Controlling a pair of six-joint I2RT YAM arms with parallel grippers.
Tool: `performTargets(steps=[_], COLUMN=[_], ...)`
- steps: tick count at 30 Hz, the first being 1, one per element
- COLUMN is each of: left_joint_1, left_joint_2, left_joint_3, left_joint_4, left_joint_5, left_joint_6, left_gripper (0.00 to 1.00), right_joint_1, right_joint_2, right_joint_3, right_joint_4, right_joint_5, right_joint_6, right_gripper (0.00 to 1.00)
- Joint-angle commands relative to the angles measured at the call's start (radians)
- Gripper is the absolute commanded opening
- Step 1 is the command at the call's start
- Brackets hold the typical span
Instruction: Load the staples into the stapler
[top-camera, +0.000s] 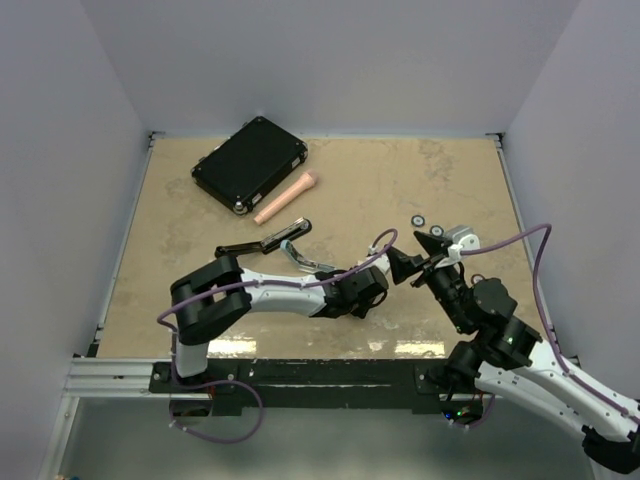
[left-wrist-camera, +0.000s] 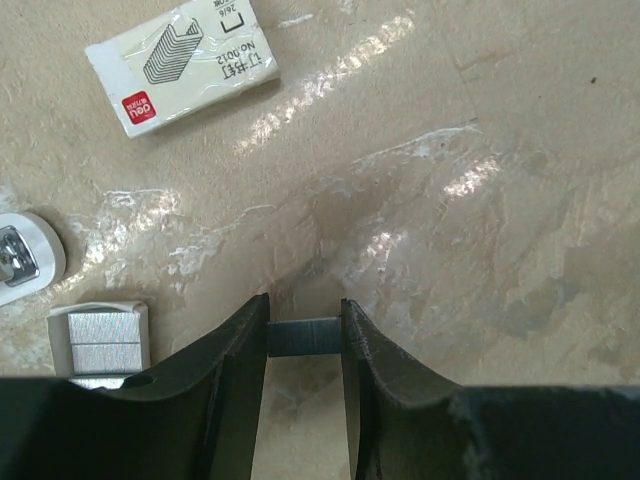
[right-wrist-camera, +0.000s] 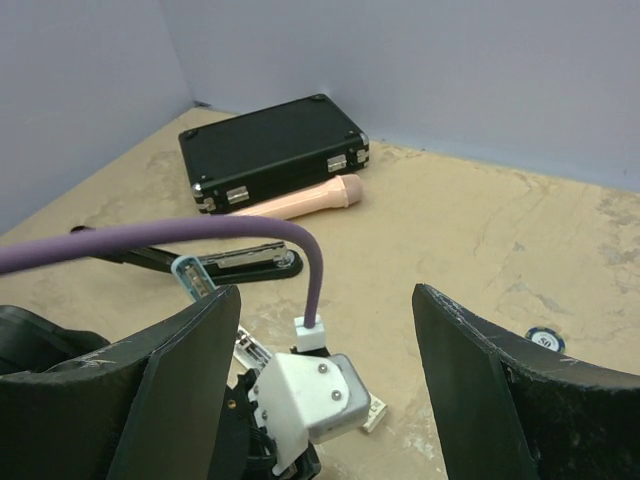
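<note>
Left gripper: jaws pressed in on the staples, a small grey strip held crosswise at the very tips, low over the table; cannot tell whether it clears the surface. Just beside it is a white tray of more silver strips, and farther off a staple box. Right gripper: jaws spread wide with nothing between them, hanging close to the left wrist and its purple cable. The stapler lies open, channel showing, well apart from the strip. A second, blue-tinted stapler sits beside it. Beyond are black rings, a pink handle and a black case. Risks, as I judge them: the pinch is thin, so the strip may twist, slip or snap in transit. The loose stapler may skid when the strip is pushed in, unless braced. With the wrists this close, they may clash or snag the cable.
</note>
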Motion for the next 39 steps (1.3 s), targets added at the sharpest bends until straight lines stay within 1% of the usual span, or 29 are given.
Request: performTargets(steps=[1,8,11,15,19,23,27,28,30,34,35,37,39], left_joint_1=[-0.008,-0.026,-0.029,-0.029,-0.028,-0.025,0.015,0.04,0.066,0.174,0.189,0.225,0.245], left_joint_2=[0.051,0.114,0.138,0.152,0.132,0.048,-0.062,-0.09,-0.173,-0.321,-0.379,-0.427,-0.479], left_joint_3=[0.064,0.061,0.062,0.061,0.064,0.084,0.078,0.067,0.05,-0.025,-0.039,-0.07,-0.076], left_joint_4=[-0.037,-0.044,-0.045,-0.044,-0.048,-0.057,-0.05,-0.047,-0.039,-0.021,-0.016,-0.008,-0.043], left_joint_5=[-0.062,-0.082,-0.076,-0.063,-0.07,-0.095,-0.086,-0.082,-0.081,-0.03,-0.029,-0.018,-0.02], left_joint_6=[0.057,0.063,0.063,0.057,0.046,0.036,0.014,0.014,0.011,0.002,0.005,0.023,0.027], left_gripper=[0.39,0.44,0.48,0.5,0.55,0.59,0.63,0.63,0.66,0.69,0.69,0.72,0.73], right_joint_1=[0.001,0.002,0.001,0.002,0.002,0.001,0.004,0.002,0.002,0.002,0.002,0.002,0.002], right_joint_2=[0.008,0.013,0.016,0.015,0.012,0.028,0.087,0.113,0.145,0.208,0.228,0.245,0.275], right_joint_3=[-0.02,-0.025,-0.025,-0.022,-0.008,0.042,0.139,0.162,0.232,0.34,0.378,0.409,0.447], right_joint_4=[0.029,0.043,0.042,0.042,0.026,-0.007,-0.121,-0.168,-0.214,-0.352,-0.368,-0.391,-0.395], right_joint_5=[0.029,0.037,0.042,0.043,0.048,0.042,0.063,0.065,0.071,0.083,0.082,0.054,0.025], right_joint_6=[0.001,-0.01,-0.013,-0.014,-0.022,-0.022,0.038,0.05,0.096,0.165,0.176,0.194,0.203], right_gripper=[0.74,0.74,0.74,0.74,0.74,0.74,0.74,0.74,0.79,0.83,0.83,0.84,0.87])
